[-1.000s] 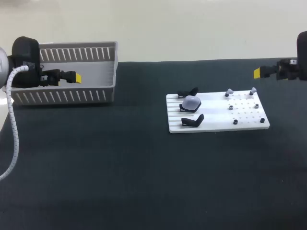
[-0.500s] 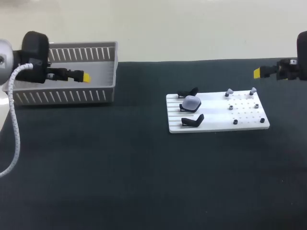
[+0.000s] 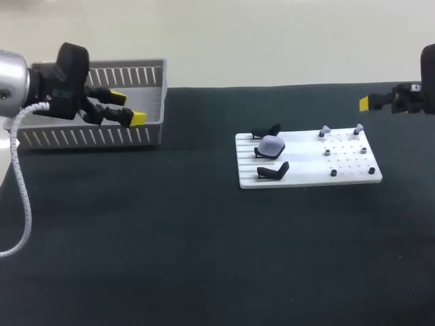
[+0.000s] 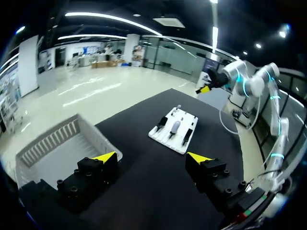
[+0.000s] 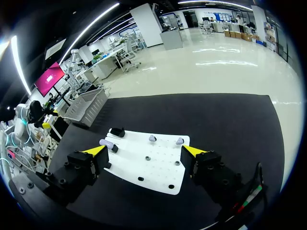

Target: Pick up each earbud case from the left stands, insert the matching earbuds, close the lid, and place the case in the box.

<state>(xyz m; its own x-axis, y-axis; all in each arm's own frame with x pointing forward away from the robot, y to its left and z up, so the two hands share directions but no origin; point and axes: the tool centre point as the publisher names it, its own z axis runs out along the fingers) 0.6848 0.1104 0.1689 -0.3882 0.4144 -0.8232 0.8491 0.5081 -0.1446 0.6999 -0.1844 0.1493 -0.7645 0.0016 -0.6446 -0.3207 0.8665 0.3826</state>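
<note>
A pale lavender earbud case [image 3: 270,145] sits on the middle stand at the left end of a white board [image 3: 306,166]. A bare black stand [image 3: 266,131] is behind it and another [image 3: 273,171] in front. Two grey earbuds [image 3: 325,129] stand on pegs at the board's right. My left gripper [image 3: 128,107] hangs open and empty over the grey box's [image 3: 81,138] right front corner. In the left wrist view the gripper [image 4: 153,158] is open, with the board [image 4: 165,136] far ahead. My right gripper [image 5: 144,151] is open beyond the board's back right corner.
The black table spreads wide in front of the board and the box. In the head view my right gripper [image 3: 367,103] is high at the back right, beyond the board. The box [image 4: 53,141] looks empty where its inside shows.
My left gripper has swung right along the box toward its right front corner and turned, so both yellow tips now show. The right arm has not moved.
</note>
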